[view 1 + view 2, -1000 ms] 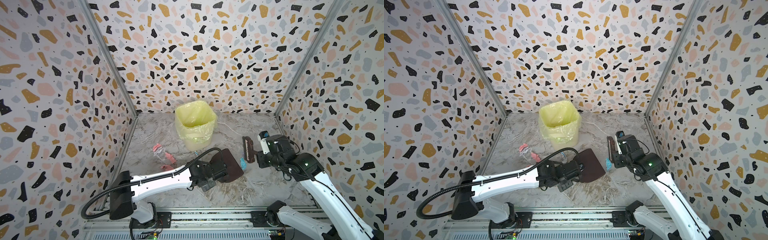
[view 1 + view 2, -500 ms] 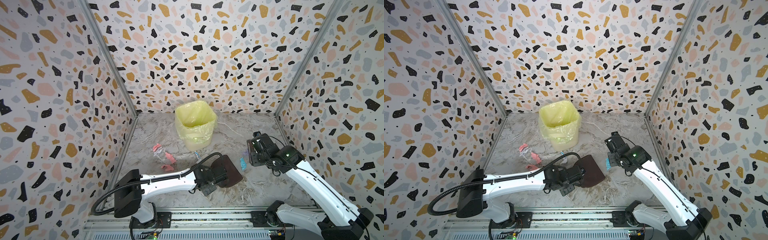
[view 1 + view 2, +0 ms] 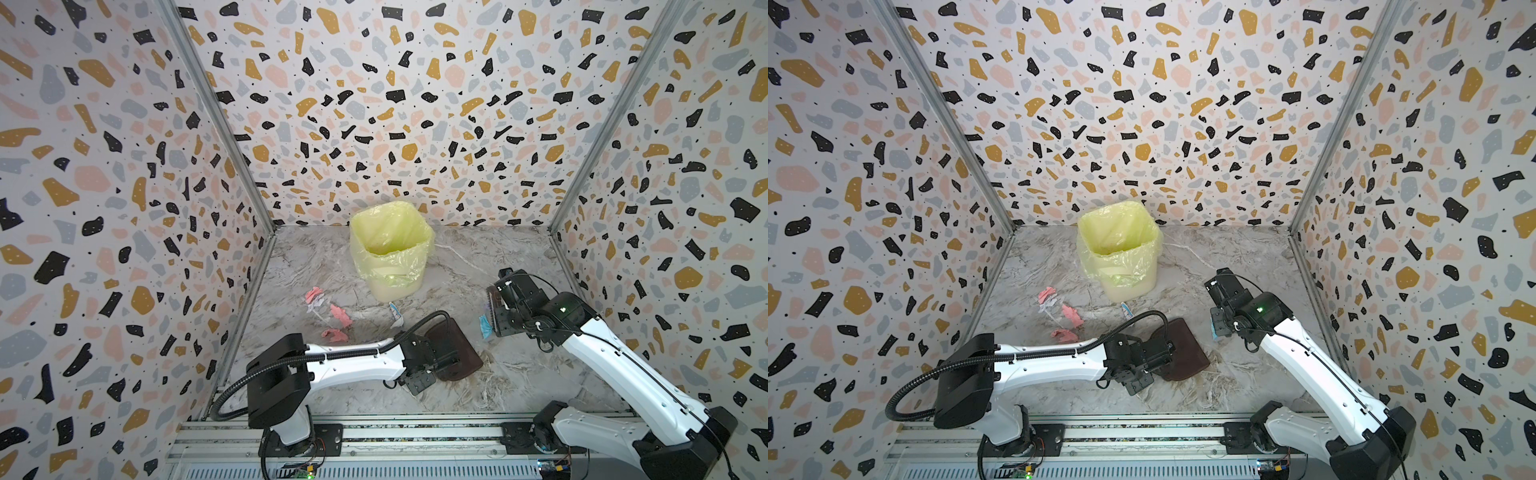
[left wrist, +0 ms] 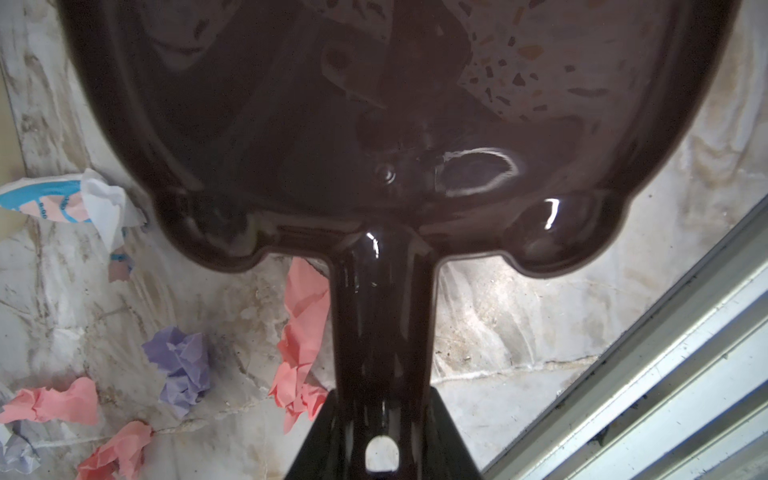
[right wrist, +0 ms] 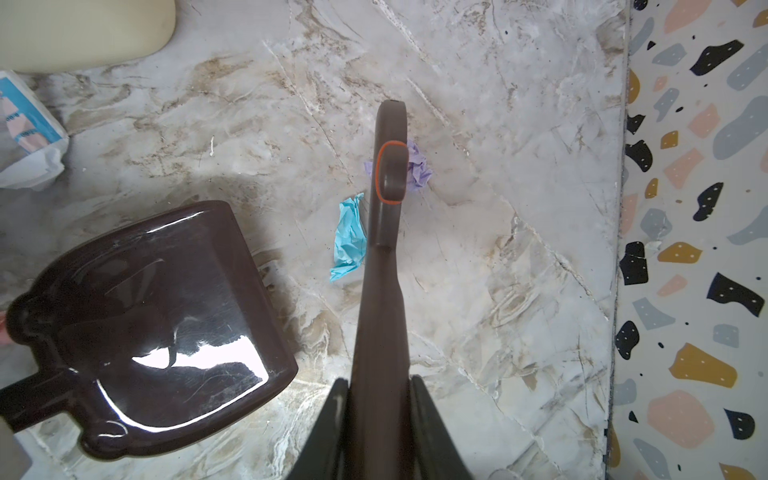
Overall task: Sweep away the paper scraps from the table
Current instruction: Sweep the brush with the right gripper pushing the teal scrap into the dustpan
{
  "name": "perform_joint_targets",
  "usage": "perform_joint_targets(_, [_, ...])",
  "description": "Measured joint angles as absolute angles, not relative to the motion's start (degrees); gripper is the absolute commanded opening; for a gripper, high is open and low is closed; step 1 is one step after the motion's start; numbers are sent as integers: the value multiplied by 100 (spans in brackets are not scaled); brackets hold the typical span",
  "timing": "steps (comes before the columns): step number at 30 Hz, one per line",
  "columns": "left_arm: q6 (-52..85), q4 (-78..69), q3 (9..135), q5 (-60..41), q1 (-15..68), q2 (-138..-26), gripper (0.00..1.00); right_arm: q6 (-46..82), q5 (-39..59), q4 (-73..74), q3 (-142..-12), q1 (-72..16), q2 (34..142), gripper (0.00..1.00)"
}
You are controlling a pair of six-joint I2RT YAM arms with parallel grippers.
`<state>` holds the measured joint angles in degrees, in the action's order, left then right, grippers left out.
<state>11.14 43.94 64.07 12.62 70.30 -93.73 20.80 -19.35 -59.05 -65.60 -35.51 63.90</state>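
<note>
Pink paper scraps lay on the desk, left of the open yellow-lined bin. The left hand, stretched low, was clamped on the brown dustpan handle. The right hand gripped the brush beside a light-blue scrap and a lilac scrap.

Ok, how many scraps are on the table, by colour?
pink scraps: 4
lilac scraps: 2
pale lilac-white scrap: 1
light blue scrap: 1
white scrap with blue print: 1
total: 9
</note>
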Motion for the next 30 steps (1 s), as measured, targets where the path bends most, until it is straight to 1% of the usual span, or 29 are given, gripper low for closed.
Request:
perform_joint_targets(8, [1107, 4383, 6324, 1170, 7011, -9509, 0, 1940, -1682, -5835, -6589, -3745, 6434, 0])
perform_joint_targets(14, [1024, 4390, 6326, 1118, 6882, -9570, 0, 1863, -1769, -5859, -6726, -3826, 6471, 0])
perform_joint_targets(24, [799, 4589, 6681, 976, 6521, -9865, 0, 1479, -1964, -5806, -7006, -3826, 7262, 0])
perform_joint_targets(30, [661, 4746, 6958, 856, 6449, -10136, 0, 1271, -1907, -5802, -7183, -3822, 7428, 0])
